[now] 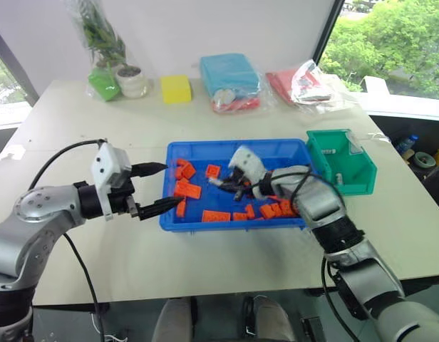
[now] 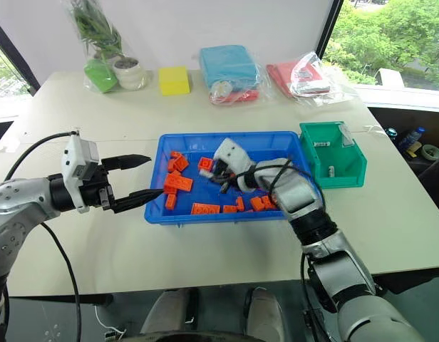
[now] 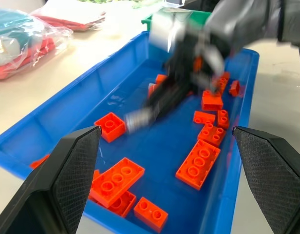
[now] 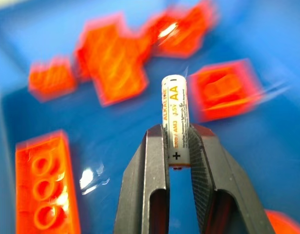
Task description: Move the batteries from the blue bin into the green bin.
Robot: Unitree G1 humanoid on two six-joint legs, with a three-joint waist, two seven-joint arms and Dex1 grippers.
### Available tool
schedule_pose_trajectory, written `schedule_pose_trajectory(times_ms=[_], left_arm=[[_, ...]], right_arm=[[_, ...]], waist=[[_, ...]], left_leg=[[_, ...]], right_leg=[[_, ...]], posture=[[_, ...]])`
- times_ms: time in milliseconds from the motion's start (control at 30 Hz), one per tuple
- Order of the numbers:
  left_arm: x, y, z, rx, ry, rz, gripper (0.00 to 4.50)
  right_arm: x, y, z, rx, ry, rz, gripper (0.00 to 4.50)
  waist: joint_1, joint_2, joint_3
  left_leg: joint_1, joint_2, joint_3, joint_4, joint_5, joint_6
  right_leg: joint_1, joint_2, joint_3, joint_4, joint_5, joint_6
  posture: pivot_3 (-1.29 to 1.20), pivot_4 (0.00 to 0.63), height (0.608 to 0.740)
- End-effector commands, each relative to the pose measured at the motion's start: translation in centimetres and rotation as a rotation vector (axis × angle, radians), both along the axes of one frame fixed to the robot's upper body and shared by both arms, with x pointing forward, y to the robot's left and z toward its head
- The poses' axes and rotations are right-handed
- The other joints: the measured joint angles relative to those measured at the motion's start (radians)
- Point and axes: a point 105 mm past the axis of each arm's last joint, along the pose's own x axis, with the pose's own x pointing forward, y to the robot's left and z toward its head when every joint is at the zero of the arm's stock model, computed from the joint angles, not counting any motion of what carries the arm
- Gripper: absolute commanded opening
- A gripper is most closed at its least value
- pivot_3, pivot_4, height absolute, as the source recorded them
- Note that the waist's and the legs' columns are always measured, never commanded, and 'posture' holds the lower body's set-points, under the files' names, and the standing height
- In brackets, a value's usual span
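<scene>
Now, grip: your right gripper (image 4: 178,146) pinches one battery (image 4: 175,114) by its end.
Left gripper (image 1: 154,188): fingers apart, idle.
Risk: battery could pivot loose before the green bin (image 1: 342,161).

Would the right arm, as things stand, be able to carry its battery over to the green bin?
Probably yes: the green bin stands just beyond the blue bin, its top open, and nothing lies between it and the right gripper, shut on the battery.
</scene>
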Motion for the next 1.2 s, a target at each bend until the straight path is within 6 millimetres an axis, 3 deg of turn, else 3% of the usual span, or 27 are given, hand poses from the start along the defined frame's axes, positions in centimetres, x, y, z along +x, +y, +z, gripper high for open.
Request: schedule_pose_trajectory(times_ms=[33, 167, 300, 367, 433, 467, 633, 800, 967, 1200], left_arm=[[0.0, 0.0, 0.4, 0.0, -0.03, -0.015, 4.5], [0.3, 0.0, -0.2, -0.011, -0.017, -0.01, 4.5], [0.7, 0.1, -0.8, -0.017, -0.016, 0.002, 4.5], [0.7, 0.0, -0.8, -0.024, -0.017, 0.001, 4.5], [0.8, -0.1, -0.6, -0.027, -0.021, -0.002, 4.5], [0.9, -0.2, -0.5, -0.027, -0.027, -0.004, 4.5], [1.0, -0.4, 0.1, -0.026, -0.043, -0.007, 4.5], [0.8, -0.5, 0.5, -0.031, -0.059, 0.0, 4.5], [0.5, -0.3, 0.6, -0.027, -0.069, 0.016, 4.5], [0.3, 0.0, 0.9, -0.022, -0.084, 0.041, 4.5]], right_arm=[[1.4, -8.8, 5.2, 0.022, -0.131, -0.309, 0.07], [0.4, -15.6, 5.3, -0.034, -0.124, -0.503, 0.07], [-0.5, -18.9, 4.8, -0.025, -0.104, -0.605, 0.07], [-0.4, -20.0, 4.2, -0.033, -0.095, -0.652, 1.09], [-0.1, -20.1, 3.7, -0.073, -0.11, -0.657, 1.7], [0.3, -19.7, 4.0, -0.082, -0.136, -0.642, 2.24], [1.3, -14.8, 6.0, -0.041, -0.21, -0.42, 2.24], [0.0, -9.0, 4.5, -0.047, -0.113, -0.118, 2.24], [-0.3, -7.2, 0.7, -0.192, -0.045, 0.04, 2.24], [1.4, -5.9, -1.5, -0.301, -0.051, 0.122, 2.24]], waist=[[0.013, 0.0, 0.0], [0.021, -0.001, -0.001], [0.015, -0.001, -0.001], [0.003, 0.001, 0.0], [-0.002, 0.0, 0.0], [-0.003, 0.0, 0.0], [-0.011, 0.002, 0.001], [-0.008, 0.001, 0.0], [-0.001, 0.0, 0.0], [-0.009, 0.0, 0.0]], left_leg=[[0.0, -0.001, 0.0, 0.0, -0.001, -0.002], [0.0, 0.0, 0.002, -0.001, -0.002, -0.002], [0.0, 0.002, 0.005, -0.002, -0.001, -0.002], [0.0, 0.004, 0.007, -0.002, 0.0, 0.0], [0.0, 0.004, 0.007, -0.002, 0.0, 0.0], [0.0, 0.004, 0.007, -0.002, 0.0, 0.0], [0.0, 0.004, 0.007, -0.002, 0.0, 0.0], [0.0, 0.006, 0.007, -0.003, 0.0, 0.001], [0.0, 0.005, 0.007, -0.001, -0.001, 0.0], [0.0, 0.005, 0.008, -0.002, 0.0, 0.001]], right_leg=[[0.0, -0.001, 0.0, -0.001, -0.001, -0.002], [-0.001, 0.0, 0.0, -0.002, -0.002, -0.001], [0.001, 0.0, 0.0, -0.001, -0.002, 0.0], [0.0, 0.0, 0.0, 0.0, -0.002, 0.0], [0.0, 0.001, 0.0, -0.001, -0.002, 0.0], [0.0, 0.0, 0.0, -0.001, -0.002, 0.0], [0.0, 0.001, 0.0, -0.001, -0.002, 0.0], [0.0, 0.001, 0.0, -0.001, -0.001, -0.001], [-0.003, 0.0, 0.0, -0.002, -0.002, 0.0], [-0.001, 0.001, 0.0, 0.0, 0.0, -0.001]], posture=[[0.0, 0.15, 0.683], [0.0, 0.15, 0.683], [0.0, 0.15, 0.683], [0.0, 0.15, 0.683], [0.0, 0.15, 0.683], [0.0, 0.15, 0.683], [0.0, 0.15, 0.683], [0.0, 0.15, 0.683], [0.0, 0.15, 0.683], [0.0, 0.15, 0.683]])
